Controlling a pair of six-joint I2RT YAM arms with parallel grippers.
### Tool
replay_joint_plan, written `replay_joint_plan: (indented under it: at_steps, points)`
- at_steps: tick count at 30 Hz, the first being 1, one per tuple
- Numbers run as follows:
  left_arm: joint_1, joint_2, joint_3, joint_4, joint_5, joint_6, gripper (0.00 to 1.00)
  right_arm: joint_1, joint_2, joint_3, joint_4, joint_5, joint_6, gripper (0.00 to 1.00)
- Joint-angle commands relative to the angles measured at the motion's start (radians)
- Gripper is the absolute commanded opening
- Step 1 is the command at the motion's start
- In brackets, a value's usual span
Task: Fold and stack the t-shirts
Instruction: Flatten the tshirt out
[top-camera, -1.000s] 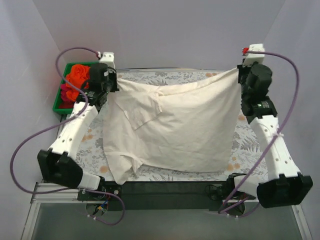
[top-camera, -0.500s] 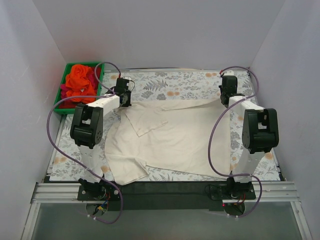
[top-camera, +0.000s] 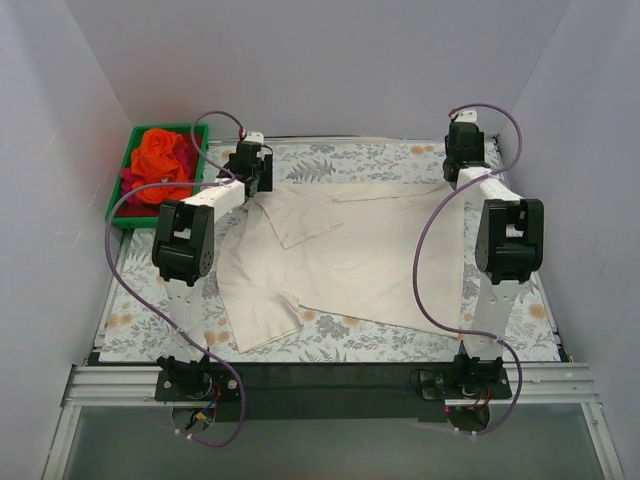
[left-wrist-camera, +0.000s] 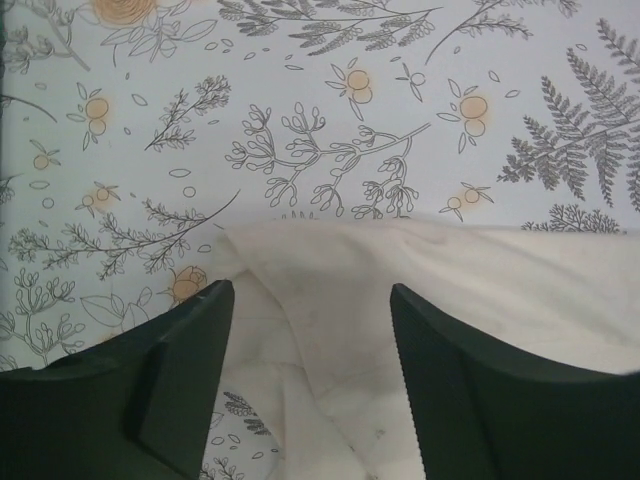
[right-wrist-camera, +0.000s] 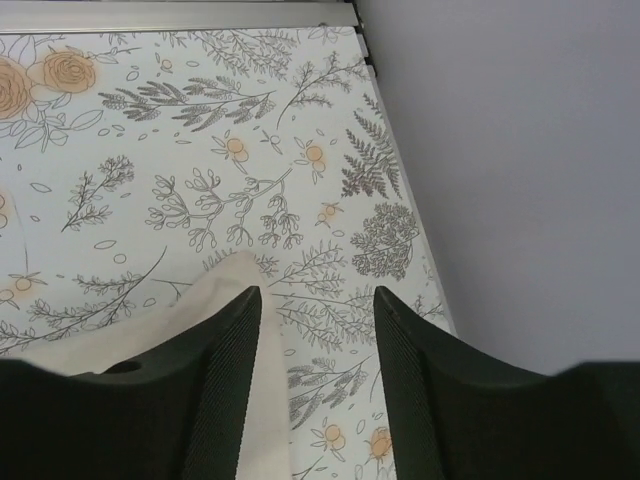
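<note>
The cream shirt (top-camera: 340, 255) lies spread on the desk (top-camera: 370, 160), with a flap folded over near its far left. The left fingers (left-wrist-camera: 180, 370) stand apart above the shirt's far left corner, grasping nothing. The right fingers (right-wrist-camera: 225, 380) are also released, at its far right corner. Orange and magenta shirts (top-camera: 160, 160) sit bunched in a green bin (top-camera: 128, 220) at the desk's far left.

The left arm (top-camera: 185, 240) and right arm (top-camera: 510, 245) are white tapered links joined by boxy black joint housings, each trailing a looping thin purple cable (top-camera: 417, 262). The left tool (left-wrist-camera: 310, 290) and right tool (right-wrist-camera: 317, 295) have dark fingers with finely ribbed inner edges.
</note>
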Motion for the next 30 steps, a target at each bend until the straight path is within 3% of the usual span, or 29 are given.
replay_joint_plan:
  at_steps: [1,4,12,14,20,30]
  points:
    - [0.008,-0.055,0.035,-0.009,-0.062,-0.048,0.61,-0.006,0.002,0.089,-0.028,0.024,0.040,0.48]
    - [0.007,-0.135,0.005,-0.081,-0.047,-0.170,0.72,0.019,-0.080,0.036,-0.083,-0.101,0.074,0.50]
    - [-0.088,-0.473,-0.302,-0.221,0.101,-0.445,0.74,0.146,-0.319,-0.215,-0.192,-0.459,0.317,0.51]
    - [-0.108,-0.511,-0.401,-0.211,0.113,-0.512,0.67,0.198,-0.351,-0.277,-0.200,-0.490,0.356,0.50]
    - [-0.143,-0.515,-0.495,-0.175,0.156,-0.603,0.47,0.258,-0.439,-0.479,-0.212,-0.531,0.399,0.49]
    - [-0.151,-0.367,-0.468,-0.115,0.179,-0.663,0.35,0.267,-0.589,-0.679,-0.211,-0.591,0.422,0.49]
